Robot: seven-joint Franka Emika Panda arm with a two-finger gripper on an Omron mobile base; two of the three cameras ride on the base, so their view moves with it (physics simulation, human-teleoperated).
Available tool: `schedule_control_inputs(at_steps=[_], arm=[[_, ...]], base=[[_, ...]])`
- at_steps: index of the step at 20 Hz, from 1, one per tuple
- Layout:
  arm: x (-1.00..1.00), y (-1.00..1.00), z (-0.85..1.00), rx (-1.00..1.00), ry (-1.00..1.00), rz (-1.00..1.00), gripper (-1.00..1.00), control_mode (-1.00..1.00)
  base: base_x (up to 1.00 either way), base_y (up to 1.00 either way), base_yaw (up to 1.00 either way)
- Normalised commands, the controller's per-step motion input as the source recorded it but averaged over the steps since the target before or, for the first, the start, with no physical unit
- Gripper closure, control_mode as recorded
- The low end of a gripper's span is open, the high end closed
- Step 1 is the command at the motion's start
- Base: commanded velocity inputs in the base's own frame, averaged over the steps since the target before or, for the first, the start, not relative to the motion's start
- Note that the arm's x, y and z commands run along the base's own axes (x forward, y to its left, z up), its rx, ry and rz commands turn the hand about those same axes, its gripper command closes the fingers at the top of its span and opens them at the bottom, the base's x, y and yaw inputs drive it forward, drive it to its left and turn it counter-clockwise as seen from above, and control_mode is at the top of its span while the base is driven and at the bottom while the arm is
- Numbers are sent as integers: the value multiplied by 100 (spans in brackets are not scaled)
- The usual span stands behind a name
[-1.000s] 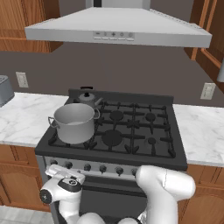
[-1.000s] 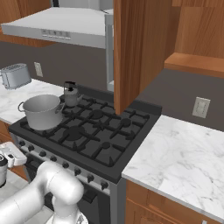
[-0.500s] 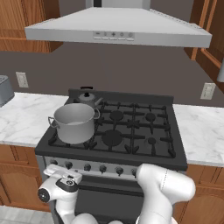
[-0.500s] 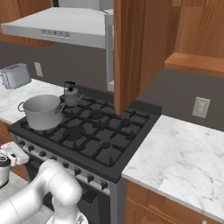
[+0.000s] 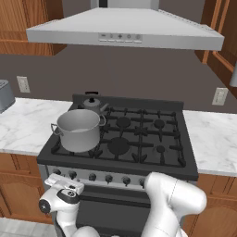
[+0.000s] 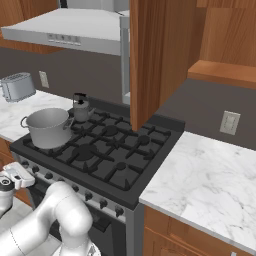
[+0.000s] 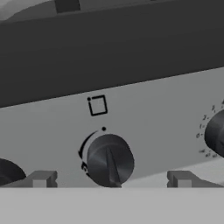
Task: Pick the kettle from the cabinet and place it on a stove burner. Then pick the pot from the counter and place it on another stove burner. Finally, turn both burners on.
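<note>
The pot (image 5: 79,130) sits on the front-left burner and the kettle (image 5: 94,103) just behind it at the pot's twelve o'clock on the rear-left burner, so from how things lie both placements look done and only the burner knobs remain. Over the last second nothing on the range (image 5: 139,159) has moved; pot and kettle stay exactly where they were, and the base views hold the same framing. What has shifted is the arm: the hand has crept a touch lower and leftward along the front of the knob panel, down at about seven o'clock in the left base view, and the elbow has settled with it. Now the pincer (image 7: 109,180) stands wide open, holding nothing, its two tips (image 7: 41,178) spread either side of a dark round knob (image 7: 109,161), which sits squarely between them in the hand view. The tips look near the panel but I cannot tell whether they touch the knob yet. Another knob (image 7: 215,133) shows at three o'clock, and part of a third at eight o'clock. My read: this small adjustment is lining up on a left-hand knob, which likely serves one of the loaded burners, so a close and twist would come next. The marble table (image 6: 210,175) beside the range carries nothing of the task now.
</note>
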Motion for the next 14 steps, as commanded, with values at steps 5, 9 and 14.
schedule_control_inputs(at_steps=[5, 9, 14], arm=[[9, 0, -6, 0, -5, 0, -100, -100], [8, 1, -6, 0, -5, 0, -100, -100], [4, 0, -5, 0, -3, 0, -100, -100]], base=[[0, 0, 0], [0, 0, 0], [0, 0, 0]])
